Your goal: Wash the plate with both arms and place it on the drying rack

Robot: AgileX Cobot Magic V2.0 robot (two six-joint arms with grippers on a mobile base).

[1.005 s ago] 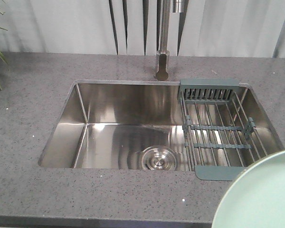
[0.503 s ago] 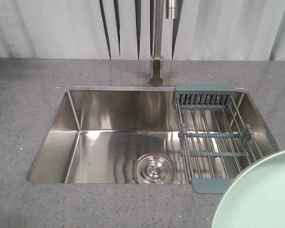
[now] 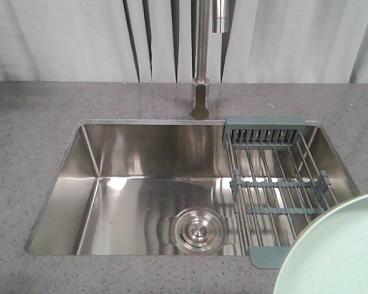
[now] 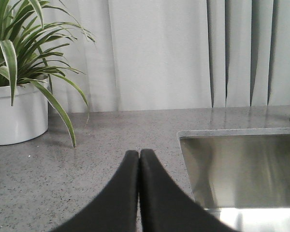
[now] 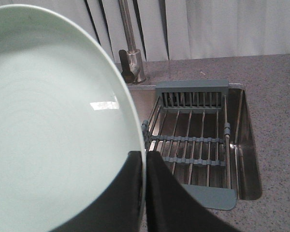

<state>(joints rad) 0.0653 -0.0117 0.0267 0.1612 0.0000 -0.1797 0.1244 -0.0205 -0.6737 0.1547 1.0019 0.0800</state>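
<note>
Grey counter [image 3: 37, 122] surrounds a steel sink [image 3: 135, 153]. The rack [image 3: 275, 184] spans the sink's 3 o'clock end. The plate [image 5: 53, 121] has its rim pinched between the right gripper [image 5: 144, 157] fingers and spreads toward 10 o'clock from them. The left gripper [image 4: 138, 154] has its fingers pressed together, empty.

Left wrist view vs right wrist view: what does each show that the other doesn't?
Left wrist only: potted plant, and the left gripper shut on nothing. Right wrist only: the plate clamped at its rim by the right gripper, and the drying rack. Both: sink, grey counter, curtain.
</note>
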